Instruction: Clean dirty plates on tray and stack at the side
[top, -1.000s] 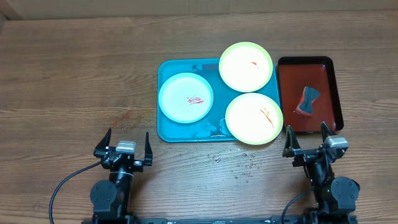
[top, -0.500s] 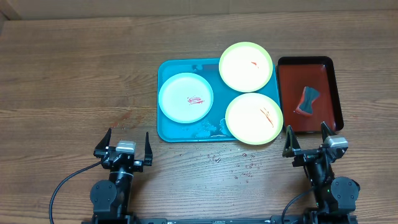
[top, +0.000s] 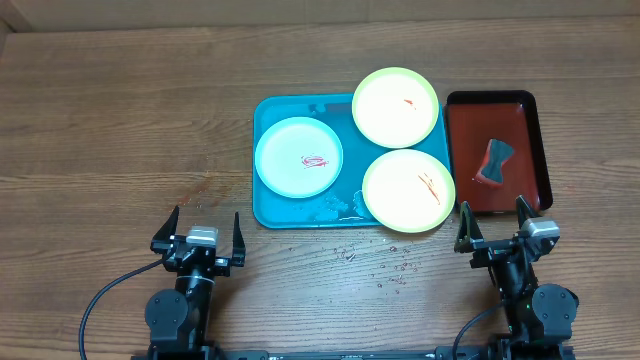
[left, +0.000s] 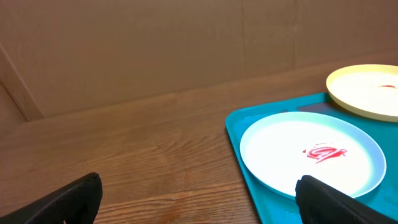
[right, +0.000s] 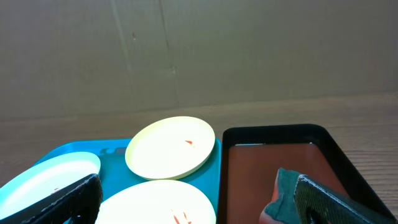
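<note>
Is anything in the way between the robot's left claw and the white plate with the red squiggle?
Nothing visible. Only bare wooden table lies between the open left gripper and the round white plate, plus the low edge of the turquoise plastic tray under it.

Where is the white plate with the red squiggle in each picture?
Overhead: the white plate lies in the middle, on the left half of the blue tray.
Left wrist: lower right, on the tray.
Right wrist: bottom left corner, partly cut off.
Shared landmark: the blue tray, under the plate in all three views.
</note>
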